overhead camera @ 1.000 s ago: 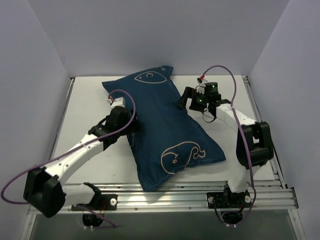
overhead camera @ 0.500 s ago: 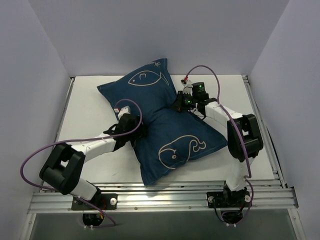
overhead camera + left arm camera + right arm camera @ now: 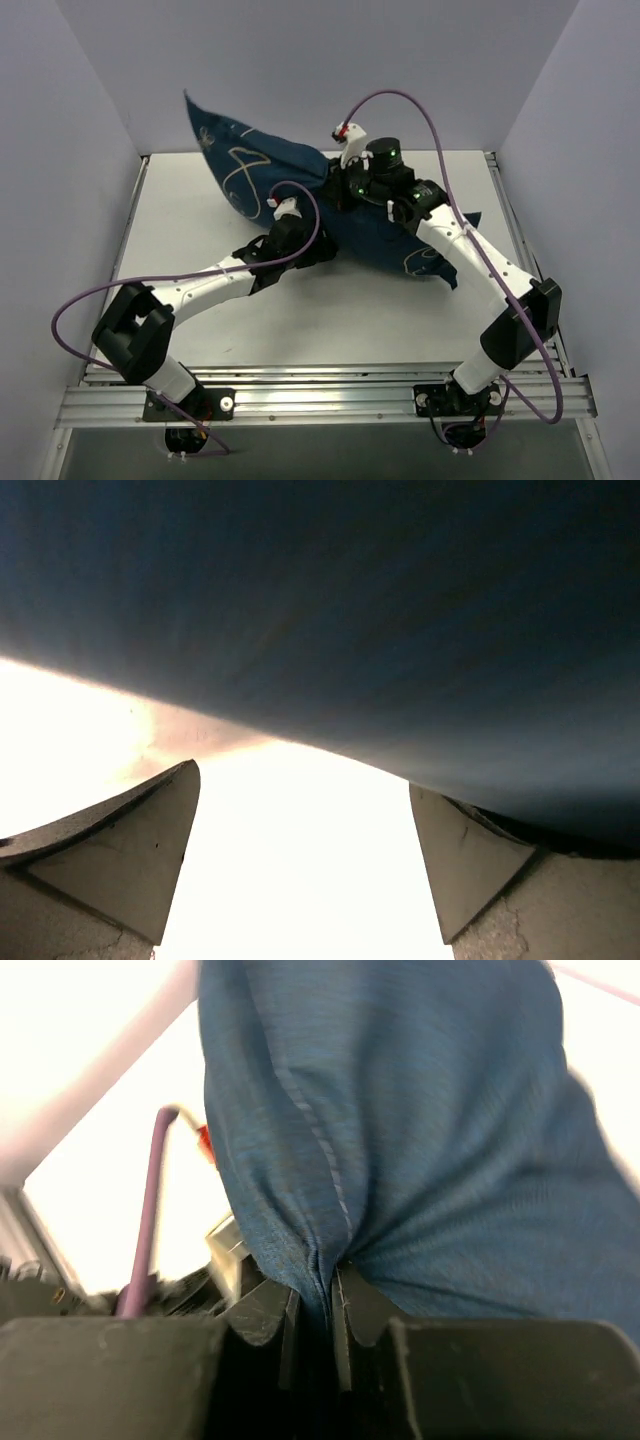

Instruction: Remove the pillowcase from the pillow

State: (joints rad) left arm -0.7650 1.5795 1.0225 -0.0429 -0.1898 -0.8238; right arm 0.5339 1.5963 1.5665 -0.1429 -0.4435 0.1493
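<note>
The navy pillowcase (image 3: 235, 165) with white line drawings is bunched and lifted at its middle. Its left end stands up against the back wall and its right end (image 3: 425, 250) rests on the table. My right gripper (image 3: 347, 188) is above that middle, shut on a pinched fold of the blue fabric (image 3: 400, 1140); the cloth runs down between the closed jaws (image 3: 320, 1305). My left gripper (image 3: 300, 238) is at the near edge of the fabric, open. In the left wrist view its fingers (image 3: 130, 860) stand wide apart with the dark cloth (image 3: 350, 610) just above them. The pillow is hidden inside the cover.
The white table (image 3: 330, 320) ends at a metal rail (image 3: 320, 385) in front. Grey walls close in the back and both sides. Purple cables (image 3: 400, 100) loop above both arms, and one (image 3: 150, 1210) shows in the right wrist view.
My right gripper has shut on the pillowcase and pulled its middle up and to the back left. The cover's left end has swung up. The left arm has reached further right, still open.
</note>
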